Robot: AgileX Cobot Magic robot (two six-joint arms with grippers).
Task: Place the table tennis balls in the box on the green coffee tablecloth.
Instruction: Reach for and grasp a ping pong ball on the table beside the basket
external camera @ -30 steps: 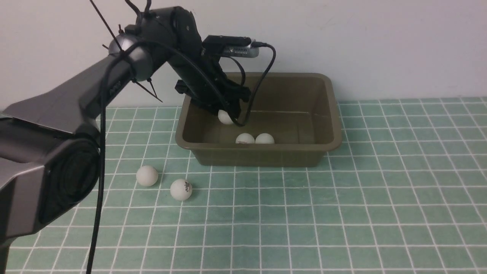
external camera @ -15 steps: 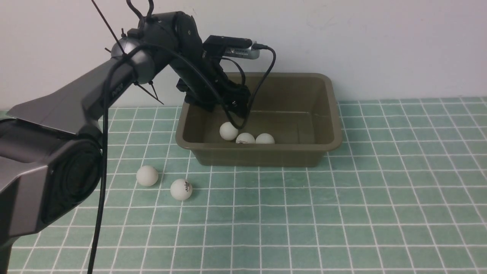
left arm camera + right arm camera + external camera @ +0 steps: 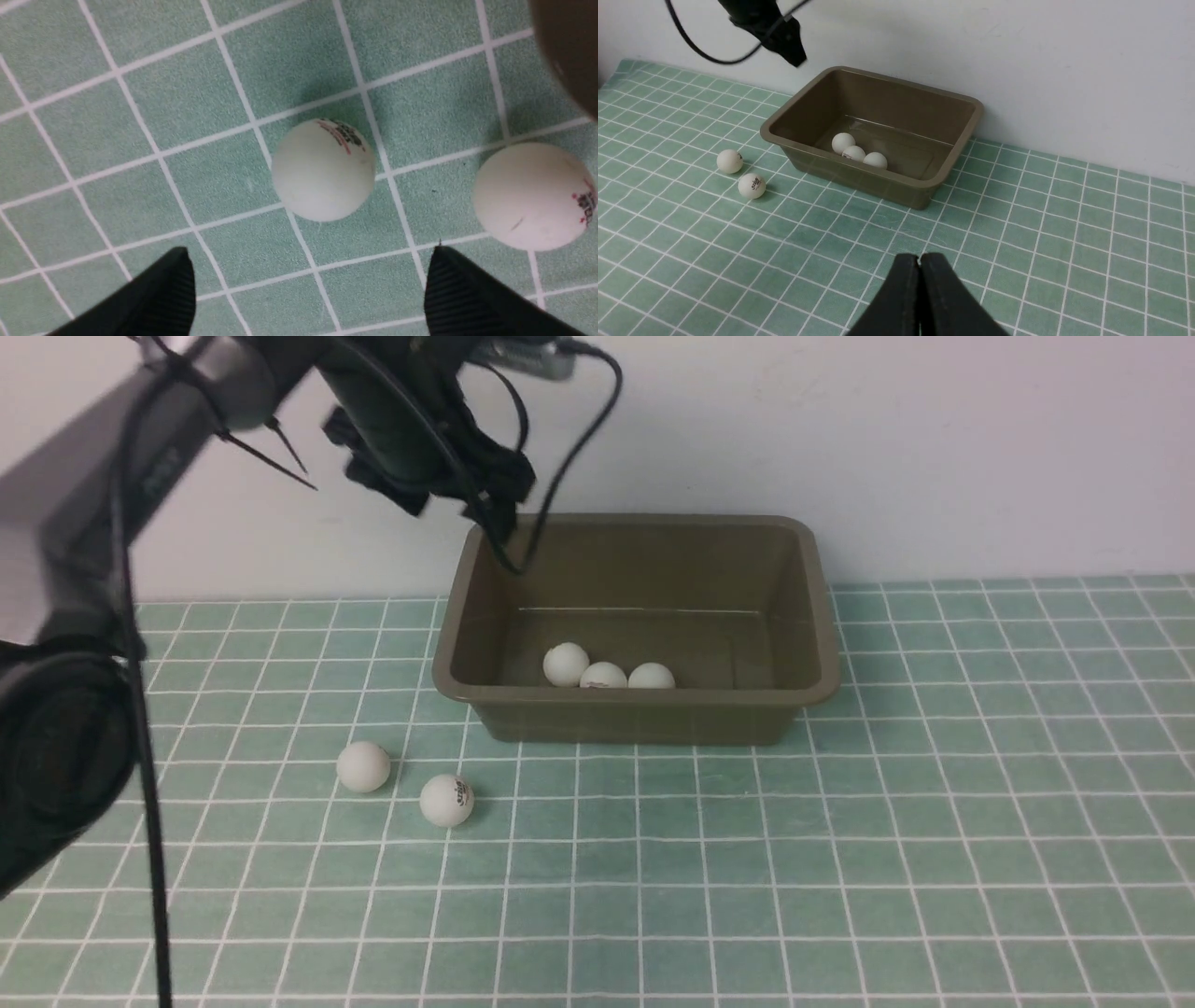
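**Left arm (image 3: pixel 93 462) up and clear of the box (image 3: pixel 635 695), third ball left inside**

Since the earlier frames the left arm has swung up and toward the robot's left. The left gripper (image 3: pixel 490 513), which was down inside the box, is now above the box's far left corner. The dropped ball (image 3: pixel 566 665) has settled on the floor beside the other two.

- Tablecloth (image 3: pixel 934 849): green grid, flat, covers all the surface in view.
- Box: upright on the tablecloth at the back, just in front of the white wall (image 3: pixel 934 448).
- Cable (image 3: pixel 560 476): black, loops down from the left wrist in front of the box's far left corner.
- Left gripper: the front view loses the fingers in dark clutter. The left wrist view shows them spread wide with nothing between them, looking down at cloth.
- Right gripper (image 3: pixel 919 261): seen only in its own wrist view. Fingers pressed together, empty, above bare cloth well apart from the box.
- Balls in the box: the dropped ball, middle ball (image 3: pixel 603 675) and right ball (image 3: pixel 651 676) form a row along the near wall, touching or nearly so. The front view cuts off their undersides behind the rim; the right wrist view shows them whole.
- Balls on the cloth: the plain-looking ball (image 3: pixel 363 766) and printed ball (image 3: pixel 446 800) lie to the robot's left of the box's near corner, close but apart. The left wrist view shows print on both.
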